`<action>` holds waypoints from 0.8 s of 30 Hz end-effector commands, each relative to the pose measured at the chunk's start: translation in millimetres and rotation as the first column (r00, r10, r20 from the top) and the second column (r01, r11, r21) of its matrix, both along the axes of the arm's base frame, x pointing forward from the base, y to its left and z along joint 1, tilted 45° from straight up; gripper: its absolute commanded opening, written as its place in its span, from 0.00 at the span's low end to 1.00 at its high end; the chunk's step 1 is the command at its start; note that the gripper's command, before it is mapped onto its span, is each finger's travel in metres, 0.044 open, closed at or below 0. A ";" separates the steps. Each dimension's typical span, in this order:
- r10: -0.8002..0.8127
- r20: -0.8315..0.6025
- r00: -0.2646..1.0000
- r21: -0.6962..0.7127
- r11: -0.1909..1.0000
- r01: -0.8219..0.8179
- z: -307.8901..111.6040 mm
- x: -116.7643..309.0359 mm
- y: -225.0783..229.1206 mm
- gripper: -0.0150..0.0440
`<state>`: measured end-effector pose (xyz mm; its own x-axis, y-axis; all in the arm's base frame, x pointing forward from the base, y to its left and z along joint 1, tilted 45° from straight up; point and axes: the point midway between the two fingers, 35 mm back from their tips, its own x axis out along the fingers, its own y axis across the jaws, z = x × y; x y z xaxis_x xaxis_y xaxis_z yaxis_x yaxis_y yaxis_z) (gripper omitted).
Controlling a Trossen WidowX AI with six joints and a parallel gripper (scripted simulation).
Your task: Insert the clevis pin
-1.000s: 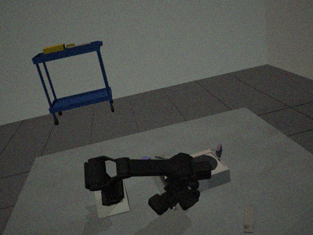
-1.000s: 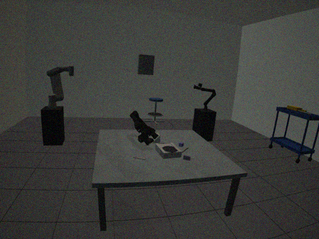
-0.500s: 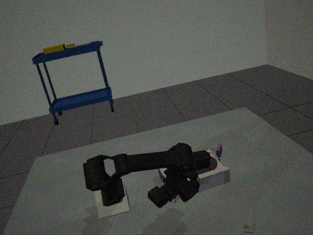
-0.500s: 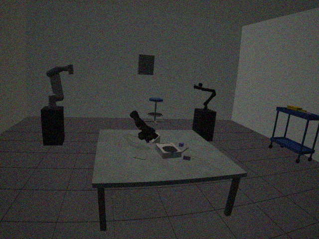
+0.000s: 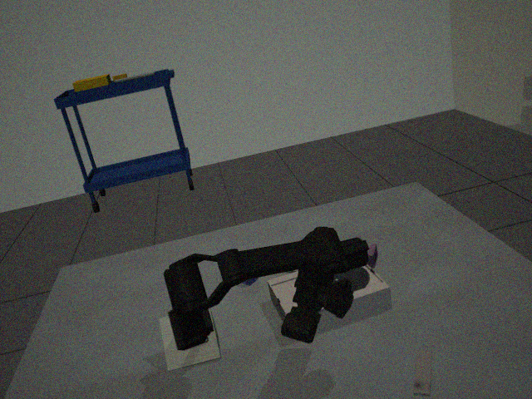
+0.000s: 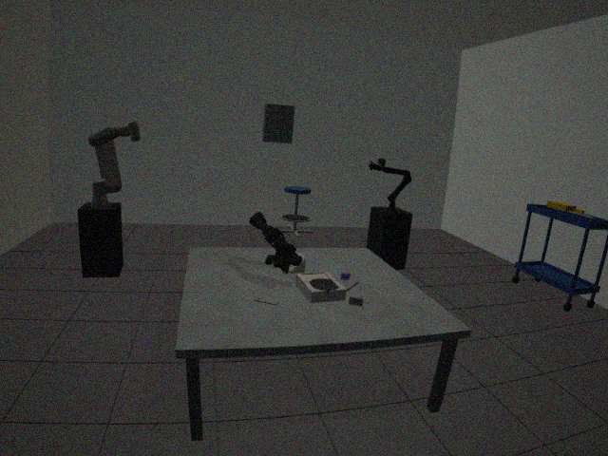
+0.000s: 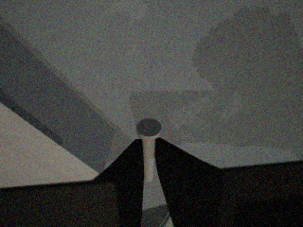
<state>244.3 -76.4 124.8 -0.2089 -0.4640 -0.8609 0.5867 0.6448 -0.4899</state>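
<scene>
pin gripped by its shank, disc lying in the tray

the clevis pin (image 7: 149,128) is held in the gripper (image 7: 148,145), its shank pinched between the two dark fingers and its round head left exposed beyond the tips. in the wrist view, a pale surface and a grey band beside it are seen at the left, apart from the pin.

the disc (image 5: 357,278) (image 6: 324,284) is seen lying in the tray (image 5: 372,305) (image 6: 328,296), which is set on the table (image 5: 434,253) (image 6: 255,326). the disc is partly covered by the arm (image 5: 270,259) (image 6: 275,240) in the top view, where the tray is also crossed by it. the pin has not been put through the disc; it is held away from the disc's middle. whether the disc's hole is lined up with the tray's cannot be told.

near the tray, a small purple block (image 6: 345,275) and a dull pinkish-purple block (image 6: 355,300) are seen on the table. farther off, a blue cart (image 5: 140,172) (image 6: 557,276) is stood on the floor, with yellow items on its top.
</scene>
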 end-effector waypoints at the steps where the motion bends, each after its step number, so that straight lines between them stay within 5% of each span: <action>1: 0.125 -0.061 0.990 0.011 0.992 -0.124 -3.1 11.7 4.6 0.25; 12: 0.433 -0.222 0.874 0.081 0.901 -0.426 -14.3 39.5 20.9 0.25; 24: 0.701 -0.366 0.612 0.214 0.704 -0.677 -29.0 66.9 42.1 0.25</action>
<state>303.6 -39.4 99.5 -0.1722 -0.5612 -0.8096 -0.1730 0.8263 -0.5360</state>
